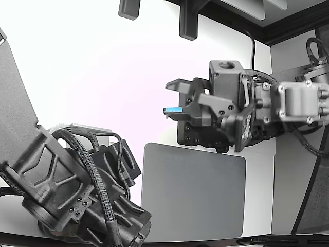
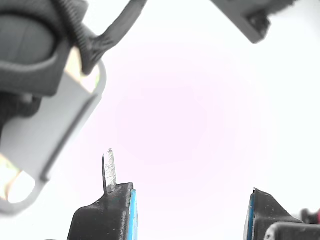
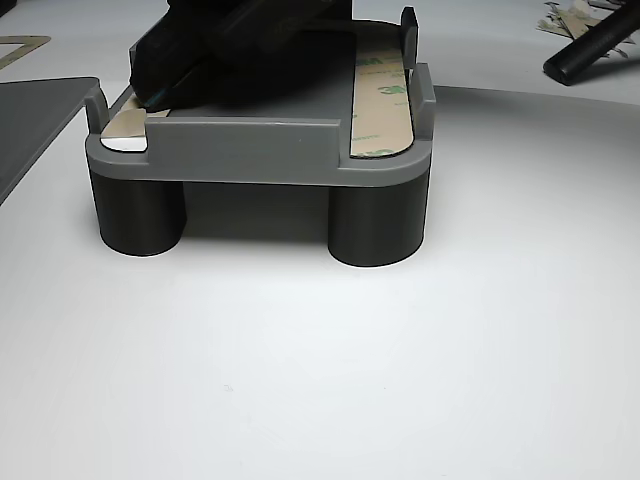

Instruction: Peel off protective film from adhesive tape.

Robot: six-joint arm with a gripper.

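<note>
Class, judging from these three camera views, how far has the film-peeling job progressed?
Done: unclear; the tan strip shows a white end, possibly lifted film. In hand: nothing; the black gripper with blue pads stands open, with only a thin sliver on one finger. Left: the 3M-printed liner strip still lies on the grey fixture.

This looks like a robotics lab or test bench. A bare white tabletop [image 3: 400, 380] carries a grey moulded fixture [image 3: 260, 150] and a grey mat [image 1: 193, 193], flanked by black robot arms [image 1: 67, 190] with exposed braided cables [image 1: 100, 180].
</note>
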